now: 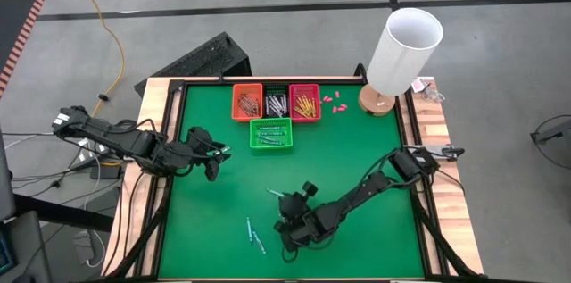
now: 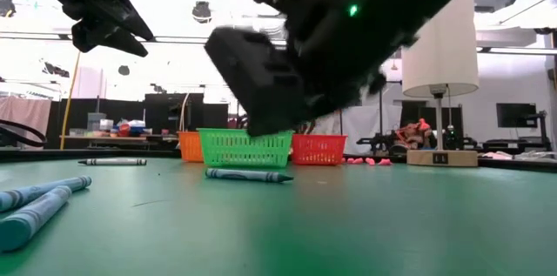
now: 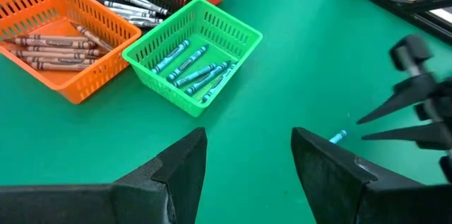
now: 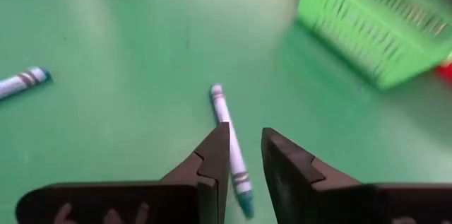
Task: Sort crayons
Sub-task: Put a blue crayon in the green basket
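Item 1. My left gripper point(image 1: 211, 163), at nine o'clock on the green mat point(image 1: 375, 131): fingers spread, holding nothing, hanging clear of the surface. I judge it waits there, facing the baskets, so it can reach either them or the strays.

Item 2. Two blue crayons point(image 1: 255, 235) lying loose at seven o'clock, near the mat's front edge, just beside each other. Unsorted.

Item 3. Orange basket point(image 1: 246, 102), twelve o'clock row: brownish-red crayons point(image 3: 44, 44) lying flat inside.

Item 4. Black basket point(image 1: 276, 103), middle of the row: grey-white crayons point(image 3: 134, 10). Its walls are hard to make out from above.

Item 5. Green basket point(image 1: 270, 133), set just in front of the row: blue-teal crayons point(image 3: 191, 68). By colour, the likely home for every stray.

Item 6. Single blue crayon point(image 4: 231, 143) near mat centre, between the basket and my right arm.

Item 7. My right gripper point(image 1: 290, 229), at six o'clock: fingers nearly together, empty, tips straddling that crayon's line from above. Both its tips are in view; I am not touching it.

Item 8. Red basket point(image 1: 304, 101): orange-yellow crayons point(image 1: 306, 104).

Item 9. Lamp point(image 1: 401, 51), one o'clock corner.
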